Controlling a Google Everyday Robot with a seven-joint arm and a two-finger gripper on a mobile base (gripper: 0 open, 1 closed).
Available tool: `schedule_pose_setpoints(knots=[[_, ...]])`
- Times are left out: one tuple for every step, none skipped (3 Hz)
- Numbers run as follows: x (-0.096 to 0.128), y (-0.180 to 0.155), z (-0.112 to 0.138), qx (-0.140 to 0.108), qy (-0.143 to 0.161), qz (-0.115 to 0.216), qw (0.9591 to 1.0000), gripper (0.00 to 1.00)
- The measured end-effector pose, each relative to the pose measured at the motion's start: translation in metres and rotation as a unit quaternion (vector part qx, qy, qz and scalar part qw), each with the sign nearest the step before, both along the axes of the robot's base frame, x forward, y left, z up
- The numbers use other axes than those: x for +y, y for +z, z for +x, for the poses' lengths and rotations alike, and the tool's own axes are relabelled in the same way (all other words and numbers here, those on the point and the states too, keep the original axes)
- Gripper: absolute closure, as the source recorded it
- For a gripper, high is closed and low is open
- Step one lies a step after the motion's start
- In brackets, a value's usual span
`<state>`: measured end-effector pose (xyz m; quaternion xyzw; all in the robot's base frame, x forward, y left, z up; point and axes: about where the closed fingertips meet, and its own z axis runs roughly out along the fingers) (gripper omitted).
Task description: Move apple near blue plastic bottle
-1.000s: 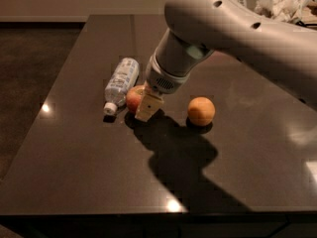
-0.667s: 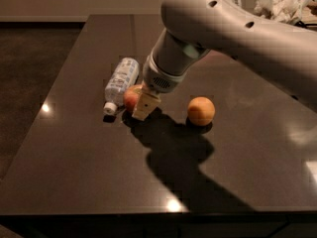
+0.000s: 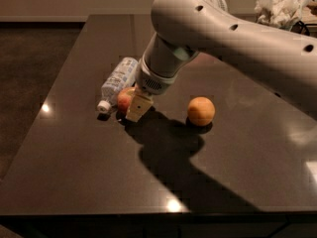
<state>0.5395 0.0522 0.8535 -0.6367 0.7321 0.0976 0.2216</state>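
The apple (image 3: 123,99), red with a yellowish patch, is at the table's left middle, right beside the cap end of the blue plastic bottle (image 3: 118,78). The bottle lies on its side, white cap (image 3: 103,106) pointing toward the front. My gripper (image 3: 134,104) reaches down from the big white arm and is opening at the apple. One cream fingertip (image 3: 138,108) shows in front of the apple and the other is hidden. The apple is partly covered by the gripper, and I cannot tell whether it rests on the table.
A plain orange fruit (image 3: 201,111) sits to the right of the gripper on the dark table (image 3: 89,172). Crumpled white paper (image 3: 282,6) lies at the far right corner. The table's left edge is near the bottle.
My gripper has moved a little to the left with the apple, bringing it closer to the bottle's cap. The bottle's cap end has shifted slightly left, and the orange has not moved.
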Motion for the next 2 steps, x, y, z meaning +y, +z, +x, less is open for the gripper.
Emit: schedule_pose_setpoints(knots=[[0.0005,-0.0002,-0.0017,-0.012,0.003,0.003,0.9999,0.15],[0.0014,0.0001,-0.0024,-0.012,0.004,0.002,0.9999,0.00]])
